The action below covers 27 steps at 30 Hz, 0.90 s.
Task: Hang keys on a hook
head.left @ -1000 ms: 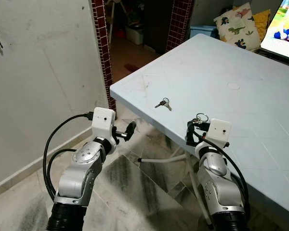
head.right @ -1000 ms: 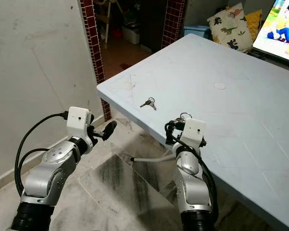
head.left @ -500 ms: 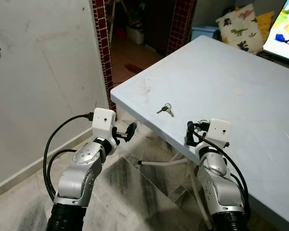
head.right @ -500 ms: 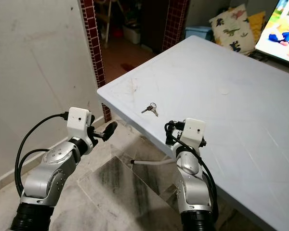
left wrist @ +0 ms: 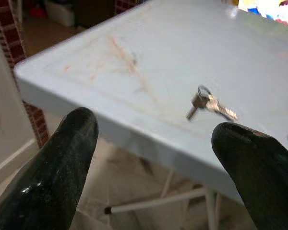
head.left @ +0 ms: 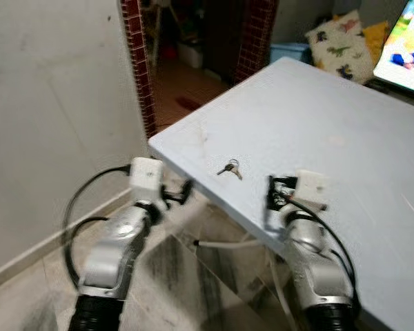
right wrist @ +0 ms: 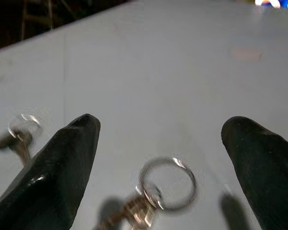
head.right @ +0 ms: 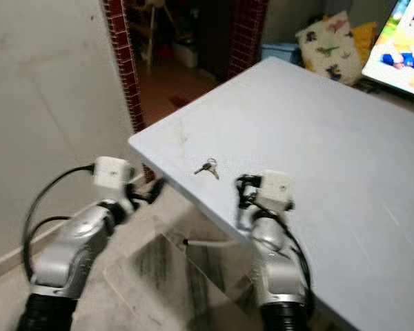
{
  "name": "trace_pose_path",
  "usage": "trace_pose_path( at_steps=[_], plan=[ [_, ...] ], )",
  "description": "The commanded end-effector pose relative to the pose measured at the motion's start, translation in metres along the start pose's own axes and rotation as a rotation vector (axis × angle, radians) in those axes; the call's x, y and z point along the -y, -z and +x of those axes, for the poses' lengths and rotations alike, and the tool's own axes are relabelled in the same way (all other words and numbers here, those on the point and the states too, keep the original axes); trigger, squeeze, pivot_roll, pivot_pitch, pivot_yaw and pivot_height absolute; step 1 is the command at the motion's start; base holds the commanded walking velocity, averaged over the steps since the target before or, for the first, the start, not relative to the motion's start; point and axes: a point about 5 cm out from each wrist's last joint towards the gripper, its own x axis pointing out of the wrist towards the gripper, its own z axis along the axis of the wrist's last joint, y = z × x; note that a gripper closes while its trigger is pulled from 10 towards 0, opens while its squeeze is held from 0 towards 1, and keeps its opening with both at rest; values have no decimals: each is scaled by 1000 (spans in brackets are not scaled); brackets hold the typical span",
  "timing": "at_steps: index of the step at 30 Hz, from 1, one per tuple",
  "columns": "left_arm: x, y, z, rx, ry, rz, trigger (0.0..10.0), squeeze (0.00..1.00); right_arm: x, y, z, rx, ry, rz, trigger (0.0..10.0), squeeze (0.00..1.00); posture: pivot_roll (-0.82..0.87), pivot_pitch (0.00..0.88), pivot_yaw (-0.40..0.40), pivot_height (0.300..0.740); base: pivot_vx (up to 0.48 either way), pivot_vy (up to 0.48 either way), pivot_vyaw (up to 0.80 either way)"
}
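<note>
A small bunch of keys [head.left: 229,167] lies on the pale blue table [head.left: 317,117], near its front corner. In the left wrist view those keys [left wrist: 209,102] lie beyond my open left gripper [left wrist: 163,129], which hovers in front of the table's corner [head.left: 183,192]. My right gripper [head.left: 272,193] is open just over the table's near edge. In the right wrist view a second key ring [right wrist: 165,184] lies on the tabletop between its black fingers [right wrist: 62,158], and the first bunch [right wrist: 21,129] lies off to one side.
A plain pale wall [head.left: 48,103] stands to the left, with a red brick pillar [head.left: 132,41] and a dark doorway behind it. A dinosaur cushion [head.left: 345,45] and a bright screen [head.left: 407,48] are beyond the table. A white bar [head.left: 228,243] lies under the table on the marble floor.
The whole picture has shifted and blurred, so the camera has moved. The dark key hanging on the wall at far left has left the picture. Both arms have moved with it.
</note>
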Motion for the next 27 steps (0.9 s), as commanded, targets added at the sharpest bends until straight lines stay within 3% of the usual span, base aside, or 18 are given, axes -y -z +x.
trace_pose_path(
  at_steps=[1, 6, 27],
  plan=[
    [-7, -3, -3, 9, -27, 14, 10000, 0, -10, -6, 0, 21, -27, 7, 10000, 0, 127, 38, -47, 740, 304, 0, 0],
    [-11, 2, -4, -24, -76, 24, 10000, 0, -10, -7, 0, 21, -29, 6, 10000, 0, 127, 38, -47, 740, 48, 0, 0],
    [-5, 2, -6, -9, -35, 41, 10000, 0, -12, -7, -1, 18, -49, -7, 10000, 0, 122, 46, -52, 740, 0, 0, 0]
  ],
)
